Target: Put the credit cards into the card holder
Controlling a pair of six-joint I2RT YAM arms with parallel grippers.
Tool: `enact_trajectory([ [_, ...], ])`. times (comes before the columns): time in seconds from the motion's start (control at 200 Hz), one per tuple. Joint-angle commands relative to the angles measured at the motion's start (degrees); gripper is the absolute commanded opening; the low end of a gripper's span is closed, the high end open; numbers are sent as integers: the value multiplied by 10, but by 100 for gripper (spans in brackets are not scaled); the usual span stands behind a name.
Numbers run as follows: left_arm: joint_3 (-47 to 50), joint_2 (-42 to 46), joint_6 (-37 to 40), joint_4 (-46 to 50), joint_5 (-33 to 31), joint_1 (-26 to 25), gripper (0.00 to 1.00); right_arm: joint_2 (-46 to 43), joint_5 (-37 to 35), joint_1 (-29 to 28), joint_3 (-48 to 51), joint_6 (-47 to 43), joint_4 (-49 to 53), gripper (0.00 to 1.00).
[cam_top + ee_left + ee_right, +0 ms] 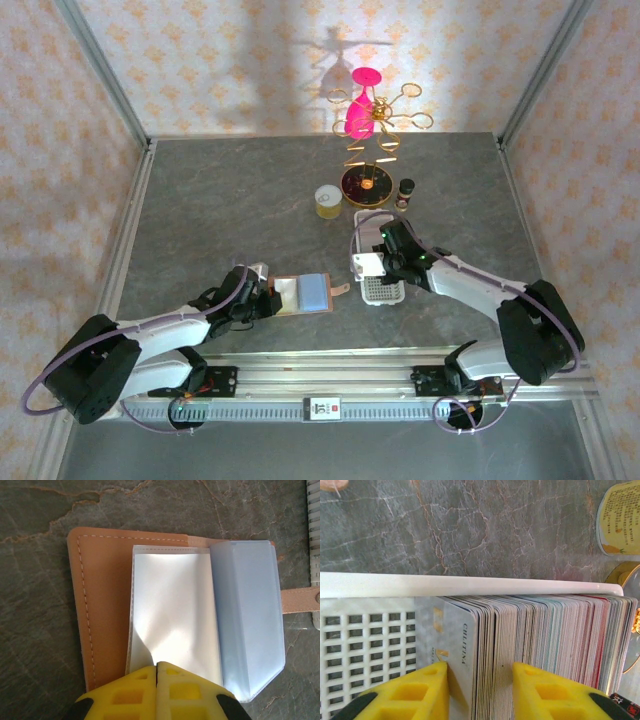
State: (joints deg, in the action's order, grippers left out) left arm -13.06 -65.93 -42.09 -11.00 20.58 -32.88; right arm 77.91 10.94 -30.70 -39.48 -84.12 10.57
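Open flat on the desk [220, 200] by the left arm: holder [300, 292], tan cover down, clear sleeves [170, 610] turned up, ready for loading and seemingly empty. Clenched at the near edge of a pale sleeve: left end effector [157, 677], apparently steadying the holder; pinching or merely pressing, impossible to tell. Close by to the right, packed upright on edge in a white tray [470, 585]: cards [545, 645], easy to pick from above. Astride the front few: right end effector [480, 680], fingers parted; not yet gripping.
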Motion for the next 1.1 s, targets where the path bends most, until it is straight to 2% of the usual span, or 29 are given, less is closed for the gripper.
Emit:
enact_trajectory([
  [0.0, -6, -7, 6, -3, -5, 0, 0, -10, -7, 3, -16, 4, 5, 28],
  [0.24, -6, -12, 6, -6, -4, 0, 0, -15, -3, 3, -19, 7, 10, 18],
  [0.646, -9, -9, 6, -3, -3, 0, 0, -36, 0, 3, -26, 16, 29, 8],
  [0.796, -8, -7, 5, -3, -6, 0, 0, -59, 4, 3, -22, 27, 41, 1],
  [0.996, -12, -6, 3, 0, -6, 0, 0, -90, 10, 1, -16, 46, 61, 0],
  [1.096, -15, -1, 4, 7, -7, 0, 4, -99, 21, 0, -23, 70, 89, 0],
])
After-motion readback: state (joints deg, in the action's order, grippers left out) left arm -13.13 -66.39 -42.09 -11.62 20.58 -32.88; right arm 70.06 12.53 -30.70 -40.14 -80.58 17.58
